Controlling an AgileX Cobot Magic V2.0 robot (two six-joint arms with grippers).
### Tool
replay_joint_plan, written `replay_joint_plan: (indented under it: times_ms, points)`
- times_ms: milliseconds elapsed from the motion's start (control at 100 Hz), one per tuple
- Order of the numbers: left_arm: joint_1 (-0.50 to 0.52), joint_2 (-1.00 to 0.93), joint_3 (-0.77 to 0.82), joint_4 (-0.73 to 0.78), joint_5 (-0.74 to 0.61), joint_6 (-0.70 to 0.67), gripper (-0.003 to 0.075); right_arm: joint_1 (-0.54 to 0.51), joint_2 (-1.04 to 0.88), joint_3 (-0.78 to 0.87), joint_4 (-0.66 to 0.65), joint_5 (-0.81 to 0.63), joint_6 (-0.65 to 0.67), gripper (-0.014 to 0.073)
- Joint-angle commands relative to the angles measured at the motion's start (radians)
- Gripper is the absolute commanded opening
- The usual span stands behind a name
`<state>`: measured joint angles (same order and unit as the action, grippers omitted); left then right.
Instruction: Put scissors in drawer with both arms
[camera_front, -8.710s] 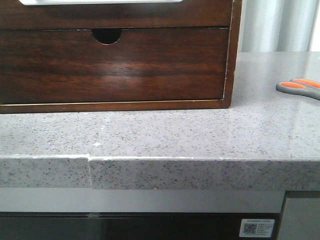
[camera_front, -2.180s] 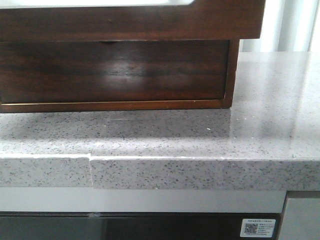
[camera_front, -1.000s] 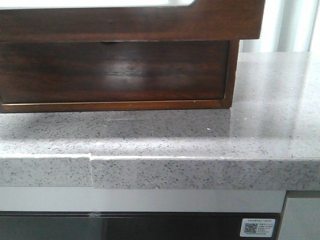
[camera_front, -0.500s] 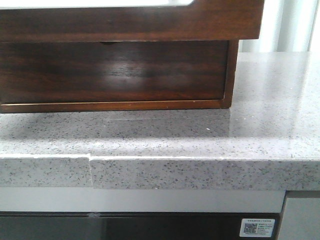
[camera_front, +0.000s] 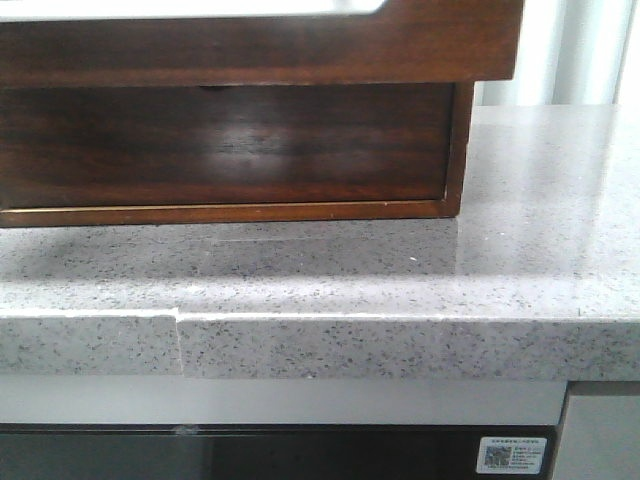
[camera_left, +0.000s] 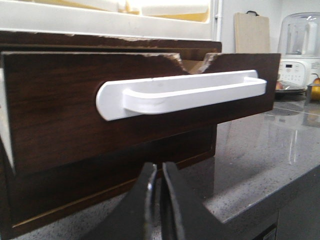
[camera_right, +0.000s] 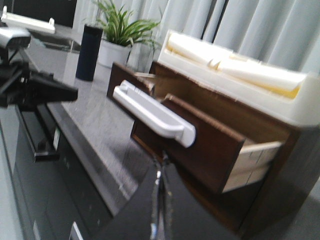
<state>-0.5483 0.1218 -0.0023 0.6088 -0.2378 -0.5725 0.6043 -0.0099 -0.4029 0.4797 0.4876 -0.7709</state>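
The drawer (camera_front: 260, 45) is the upper dark brown one, pulled out over the lower front. Its white handle (camera_left: 190, 92) shows in the left wrist view. The right wrist view shows the drawer (camera_right: 210, 145) open from the side, with pale wooden side walls. The scissors are out of view in every frame. My left gripper (camera_left: 158, 168) is shut and empty, low in front of the drawer front. My right gripper (camera_right: 162, 161) is shut just below the handle's (camera_right: 152, 112) end, with nothing seen between the fingers.
The lower drawer front (camera_front: 220, 145) sits flush in the wooden box on the grey stone counter (camera_front: 400, 280). A white organizer (camera_right: 240, 75) lies on the box. A plant (camera_right: 122, 30) and dark cup (camera_right: 90, 52) stand beyond. My left arm (camera_right: 35, 90) is near the counter's front edge.
The upper drawer has been pulled out over the lower front's notch. The scissors have gone from the counter's right side. Over the last second the view only shifted slightly.
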Motion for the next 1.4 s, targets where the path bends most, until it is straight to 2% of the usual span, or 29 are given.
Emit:
replay_joint_plan:
  times_ms: [0,90,770,810,870,920,970,1070,1120,1240,1390]
  points:
    - [-0.007,0.014,-0.015,-0.009,-0.059,-0.008,-0.0019,-0.002,0.010,0.020,0.066,-0.048,0.005,-0.0061]
    - [-0.005,0.014,-0.015,-0.009,-0.062,-0.008,-0.0019,-0.002,0.024,0.051,0.112,-0.039,0.005,-0.0061]
    - [-0.005,0.014,-0.008,-0.009,-0.055,-0.008,-0.0019,-0.002,0.026,0.105,0.117,-0.043,0.005,-0.0061]
    - [-0.005,0.014,-0.003,-0.030,-0.029,-0.008,-0.0019,-0.002,0.026,0.105,0.117,-0.043,0.005,-0.0061]
    - [-0.005,0.014,0.003,-0.142,0.020,-0.006,-0.0019,-0.002,0.026,0.105,0.117,-0.043,0.005,-0.0061]
    - [-0.005,0.012,0.009,-0.208,0.033,0.037,-0.0019,-0.002,0.026,0.105,0.117,-0.043,0.005,-0.0061]
    - [0.007,-0.007,0.011,-0.284,0.067,0.139,-0.0019,-0.002,0.026,0.105,0.117,-0.043,0.005,-0.0061]
    - [0.066,-0.059,0.016,-0.508,0.097,0.517,-0.0019,-0.002,0.026,0.105,0.117,-0.043,0.005,-0.0061]
    - [0.114,-0.080,0.023,-0.599,0.101,0.637,-0.0019,-0.002,0.026,0.105,0.117,-0.043,0.005,-0.0061]
    - [0.239,-0.122,0.026,-0.609,0.163,0.663,-0.0019,-0.002,0.026,0.105,0.117,-0.043,0.005,-0.0061]
    - [0.392,-0.160,0.028,-0.634,0.336,0.663,-0.0019,-0.002,0.026,0.105,0.117,-0.043,0.005,-0.0061]
